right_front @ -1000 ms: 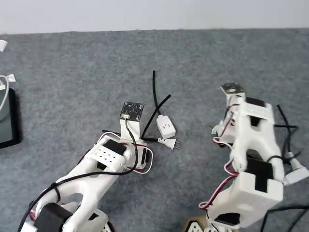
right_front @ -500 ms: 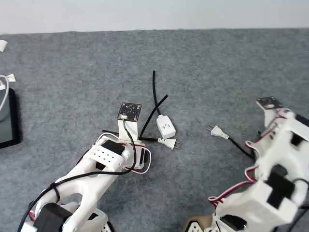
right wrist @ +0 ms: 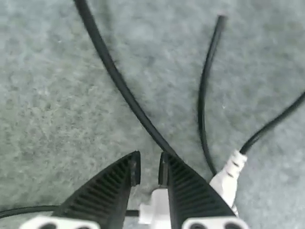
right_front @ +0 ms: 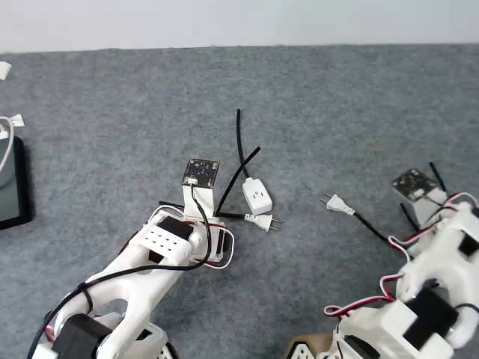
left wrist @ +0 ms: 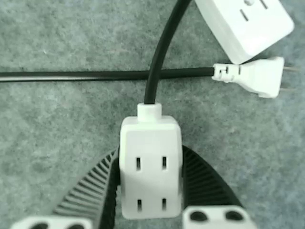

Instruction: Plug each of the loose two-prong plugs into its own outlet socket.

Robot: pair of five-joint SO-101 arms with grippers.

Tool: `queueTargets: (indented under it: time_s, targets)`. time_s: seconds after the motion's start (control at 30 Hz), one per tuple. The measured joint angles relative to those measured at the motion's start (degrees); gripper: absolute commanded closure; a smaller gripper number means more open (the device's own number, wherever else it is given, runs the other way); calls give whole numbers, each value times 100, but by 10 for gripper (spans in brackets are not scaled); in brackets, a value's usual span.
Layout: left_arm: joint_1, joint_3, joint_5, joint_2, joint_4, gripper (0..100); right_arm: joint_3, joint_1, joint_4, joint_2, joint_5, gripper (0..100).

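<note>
The left gripper (left wrist: pixel 150 155) sits near the middle of the table (right_front: pixel 112 97). Its ribbed fingers (left wrist: pixel 95 186) are clamped on both sides of a white outlet socket (left wrist: pixel 150 176), whose two pairs of slots face up. This socket's black cord (left wrist: pixel 164 52) leads out of its far end and crosses over the cord of a white two-prong plug (right_front: pixel 262 221). That plug lies flat just beyond the held socket, its prongs pointing toward the right edge of the table. A second outlet socket (right_front: pixel 257 196) lies loose next to the plug on the side toward the far edge, close to it but not joined.

A second two-prong plug (right_front: pixel 337 202) lies by itself farther toward the right edge, well apart from both sockets. Its cable (right_front: pixel 370 226) trails toward the right arm (right_front: pixel 438 247).

The right gripper (right wrist: pixel 148 169) hangs low over the table near the right edge. Its fingers (right wrist: pixel 114 186) are drawn almost together, with a thin gap between the tips and nothing in that gap. Black cables (right wrist: pixel 119 81) run across the table beneath it. A white cord end (right wrist: pixel 229 172) lies just beside one finger. Another white piece (right wrist: pixel 155 210) shows between the finger bases, and it is not possible to tell whether it is pinched.
</note>
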Motion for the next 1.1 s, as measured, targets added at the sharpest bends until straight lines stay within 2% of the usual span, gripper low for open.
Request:
queueTargets:
  time_s: [0.23,0.37,0.47,0.77,0.83,1.0,1.1]
  targets:
    - [-35,0,0,-79,0,985,457,141,-1213,-9,431,931]
    - [-167,9,0,-88,-53,985,492,149,-1310,-9,598,940]
    - [-185,18,0,-88,-132,985,571,149,-1336,-9,651,992]
    - [-202,18,0,-88,-149,985,774,149,-1354,-35,1011,975]
    - [-202,18,0,-88,-149,985,774,149,-1354,-35,1020,961]
    - [-202,18,0,-88,-149,985,774,149,-1354,-35,1020,832]
    - [-211,18,0,-88,-149,985,774,149,-1354,-35,1020,857]
